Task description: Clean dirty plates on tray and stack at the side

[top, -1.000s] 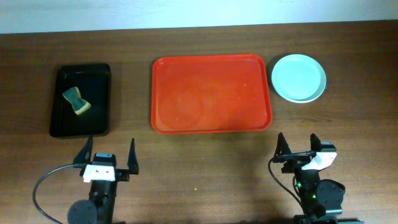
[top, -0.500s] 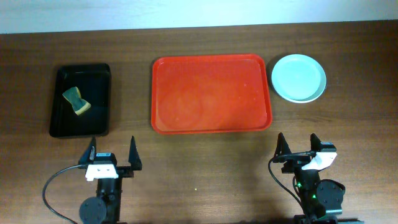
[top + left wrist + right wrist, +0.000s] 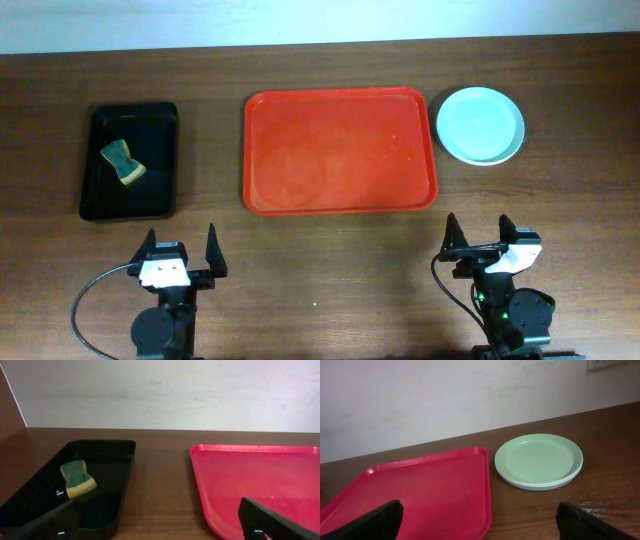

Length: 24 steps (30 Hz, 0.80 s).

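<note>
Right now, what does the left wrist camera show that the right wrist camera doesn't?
Only the left wrist view shows the black tray with the sponge lying in it. Only the right wrist view shows the plates, stacked on the table beside the red tray and apart from it. Both views share the red tray with nothing on it, the table and the wall behind.
</note>
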Motion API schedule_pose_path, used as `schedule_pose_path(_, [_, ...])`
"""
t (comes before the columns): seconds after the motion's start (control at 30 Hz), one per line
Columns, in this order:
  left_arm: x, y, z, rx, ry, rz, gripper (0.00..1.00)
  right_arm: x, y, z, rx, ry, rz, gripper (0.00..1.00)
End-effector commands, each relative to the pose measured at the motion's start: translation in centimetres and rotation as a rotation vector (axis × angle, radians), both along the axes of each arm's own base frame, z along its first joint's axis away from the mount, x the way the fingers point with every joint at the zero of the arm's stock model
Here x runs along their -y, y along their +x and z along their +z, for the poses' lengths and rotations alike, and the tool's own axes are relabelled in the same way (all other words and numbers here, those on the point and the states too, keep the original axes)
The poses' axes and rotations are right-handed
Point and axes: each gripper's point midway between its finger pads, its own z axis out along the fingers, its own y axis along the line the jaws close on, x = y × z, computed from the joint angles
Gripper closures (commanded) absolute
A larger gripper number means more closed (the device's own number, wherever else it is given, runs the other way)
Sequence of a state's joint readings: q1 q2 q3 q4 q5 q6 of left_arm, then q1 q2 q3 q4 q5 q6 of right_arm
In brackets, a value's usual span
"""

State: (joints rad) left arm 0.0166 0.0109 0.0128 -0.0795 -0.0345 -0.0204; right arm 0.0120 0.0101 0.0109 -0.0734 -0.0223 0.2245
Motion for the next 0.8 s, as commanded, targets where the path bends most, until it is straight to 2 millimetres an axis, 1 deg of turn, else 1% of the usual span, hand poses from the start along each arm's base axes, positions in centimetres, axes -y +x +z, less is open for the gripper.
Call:
schedule_pose_path(0.0, [-0.3, -0.03, -0.11, 0.001, -0.01, 0.016, 0.01, -0.04, -0.02, -0.24, -0.003, -0.011, 0.0, 0.01])
schedule_pose_path(0.17, [-0.26, -0.03, -0.15, -0.002, 0.014, 0.012, 0.01, -0.04, -0.02, -0.24, -0.003, -0.011, 0.0, 0.01])
schedule_pose_path(0.77, [-0.26, -0.02, -0.12, -0.001, 0.014, 0.012, 0.01, 0.13, -0.01, -0.24, -0.003, -0.012, -0.01, 0.01])
